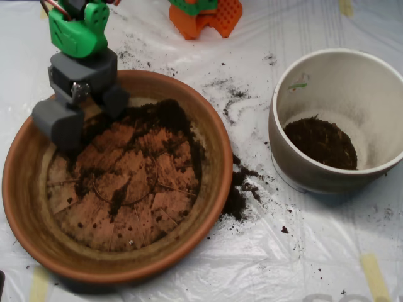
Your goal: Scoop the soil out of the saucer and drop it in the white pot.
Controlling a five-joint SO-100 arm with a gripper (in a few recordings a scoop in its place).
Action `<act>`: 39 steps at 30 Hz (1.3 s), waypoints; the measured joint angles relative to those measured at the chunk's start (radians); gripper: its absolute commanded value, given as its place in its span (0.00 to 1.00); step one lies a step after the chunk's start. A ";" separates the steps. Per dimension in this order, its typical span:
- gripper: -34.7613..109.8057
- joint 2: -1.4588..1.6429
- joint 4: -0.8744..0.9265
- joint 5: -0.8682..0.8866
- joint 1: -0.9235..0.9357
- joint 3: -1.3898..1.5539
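The terracotta saucer [19, 201] fills the left half of the overhead view. Soil [165, 121] lies in a dark band along its upper and right inner edge, with thin streaks over the grooved bottom. My grey scoop [87, 114] hangs over the saucer's upper left part. It is open, one shell at the left and the other at the upper right, at the left end of the soil band. The white pot [296, 171] stands to the right, apart from the saucer, with a patch of soil [321, 143] on its bottom.
Spilled soil [238, 194] lies on the plastic sheet between saucer and pot, with more scattered crumbs [230, 94] further up. An orange and green block [208, 16] stands at the top edge. A strip of yellow tape [375, 277] lies at the lower right.
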 measured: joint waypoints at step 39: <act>0.29 -0.282 0.242 -0.074 0.035 -0.364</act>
